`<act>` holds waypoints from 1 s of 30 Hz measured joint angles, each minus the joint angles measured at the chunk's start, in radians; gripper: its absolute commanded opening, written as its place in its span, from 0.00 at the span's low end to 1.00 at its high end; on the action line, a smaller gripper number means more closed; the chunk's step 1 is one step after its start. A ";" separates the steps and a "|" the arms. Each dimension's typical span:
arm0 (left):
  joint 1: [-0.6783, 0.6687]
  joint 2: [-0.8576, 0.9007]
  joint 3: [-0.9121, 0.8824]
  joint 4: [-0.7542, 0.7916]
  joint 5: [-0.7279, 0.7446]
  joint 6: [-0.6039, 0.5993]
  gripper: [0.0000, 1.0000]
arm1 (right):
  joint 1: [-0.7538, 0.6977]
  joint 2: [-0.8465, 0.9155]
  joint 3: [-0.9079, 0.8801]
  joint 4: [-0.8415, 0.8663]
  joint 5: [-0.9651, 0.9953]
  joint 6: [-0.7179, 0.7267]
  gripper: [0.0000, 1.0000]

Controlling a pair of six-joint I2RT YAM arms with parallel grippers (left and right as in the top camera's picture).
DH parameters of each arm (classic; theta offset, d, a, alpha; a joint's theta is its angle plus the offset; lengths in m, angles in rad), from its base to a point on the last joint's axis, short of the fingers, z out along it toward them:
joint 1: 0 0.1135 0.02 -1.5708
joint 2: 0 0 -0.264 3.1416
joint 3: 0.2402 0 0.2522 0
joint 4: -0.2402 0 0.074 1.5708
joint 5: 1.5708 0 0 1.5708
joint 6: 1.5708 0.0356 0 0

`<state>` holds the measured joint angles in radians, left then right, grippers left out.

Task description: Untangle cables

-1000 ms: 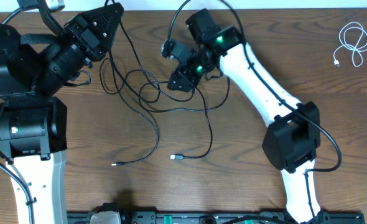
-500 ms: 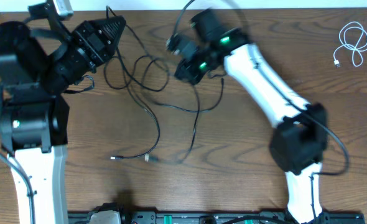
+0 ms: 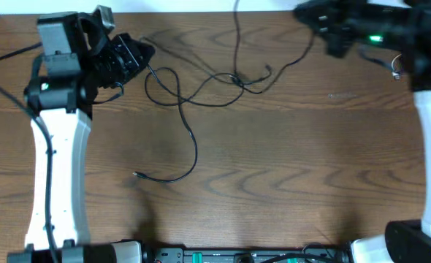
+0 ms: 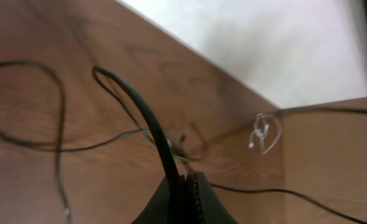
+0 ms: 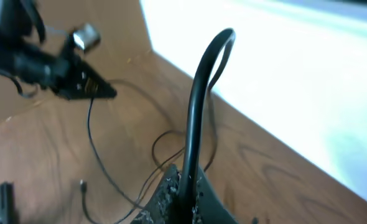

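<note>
Black cables snarling up mid-table, pinched partway along by both grippers
Left gripper is clamping one strand, the snarl is sitting between the arms near the table far edge, right gripper is squeezing a loop up high. Guessing harder pulling risks cinching it, or a strand slipping free.

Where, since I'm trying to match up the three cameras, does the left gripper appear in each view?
Overhead: the left gripper is at upper left, tip pointing right.
Left wrist: bottom centre, with the jaws shut on a black cable that arches up and to the left.
Right wrist: upper left, a dark pointed tip aimed right.
Shared landmark: the far edge of the table, where brown wood meets white, shows in all three.
</note>
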<state>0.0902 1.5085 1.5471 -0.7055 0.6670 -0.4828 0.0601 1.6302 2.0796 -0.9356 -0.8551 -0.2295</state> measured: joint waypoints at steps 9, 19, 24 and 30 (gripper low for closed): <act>0.000 0.141 0.000 -0.104 -0.172 0.065 0.08 | -0.319 -0.051 0.000 -0.008 0.011 0.089 0.01; 0.000 0.200 0.000 -0.149 -0.433 0.107 0.08 | -0.437 -0.055 0.000 -0.138 0.253 0.157 0.01; 0.000 0.202 0.000 -0.154 -0.530 0.118 0.08 | -0.444 -0.055 0.000 -0.141 0.463 0.179 0.01; 0.000 0.202 0.000 -0.164 -0.578 0.121 0.08 | -0.522 -0.051 0.000 -0.126 0.618 0.190 0.01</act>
<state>0.0902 1.7103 1.5471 -0.8692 0.0887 -0.3618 -0.4618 1.5791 2.0792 -1.0615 -0.2375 -0.0391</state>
